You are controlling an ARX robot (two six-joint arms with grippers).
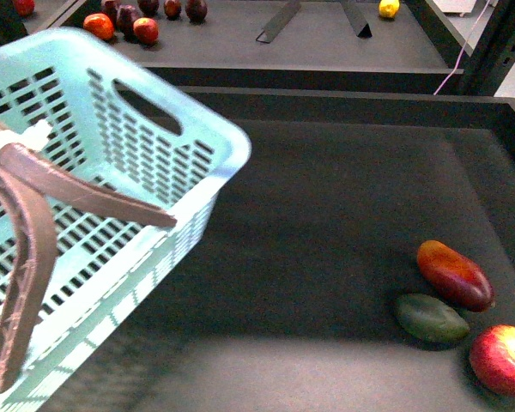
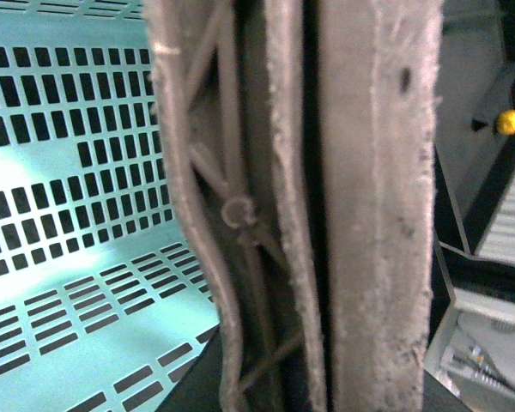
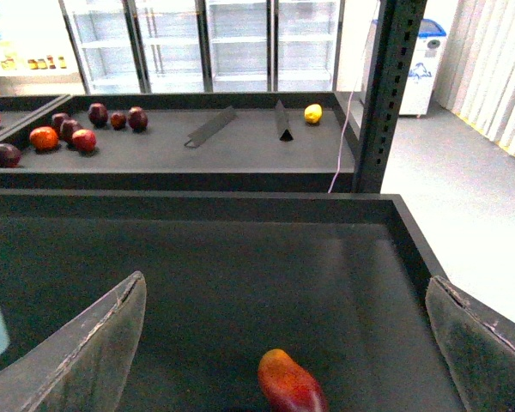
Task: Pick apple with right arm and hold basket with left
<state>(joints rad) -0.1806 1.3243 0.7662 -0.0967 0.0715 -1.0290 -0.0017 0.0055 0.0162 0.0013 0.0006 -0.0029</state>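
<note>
The apple [image 1: 505,359], red with yellowish patches, lies at the near right corner of the dark tray; the right wrist view does not show it. The pale turquoise basket [image 1: 94,172] hangs tilted at the left, its brown handles [image 1: 34,223] bound by a white zip tie [image 1: 17,142]. My left gripper [image 2: 312,283] is shut on the ribbed handles [image 2: 227,215], which fill the left wrist view beside the basket's slotted wall [image 2: 60,172]. My right gripper [image 3: 287,343] is open above the tray, holding nothing. A red-orange mango [image 3: 287,386] lies below, between its fingers [image 3: 94,352].
The mango [image 1: 455,275] and a dark green fruit [image 1: 431,319] lie just left of the apple. The tray's raised rim [image 1: 352,96] runs along the back. A rear shelf holds several dark red fruits [image 1: 146,30] and a yellow one [image 1: 389,8]. A dark post [image 3: 395,86] stands right.
</note>
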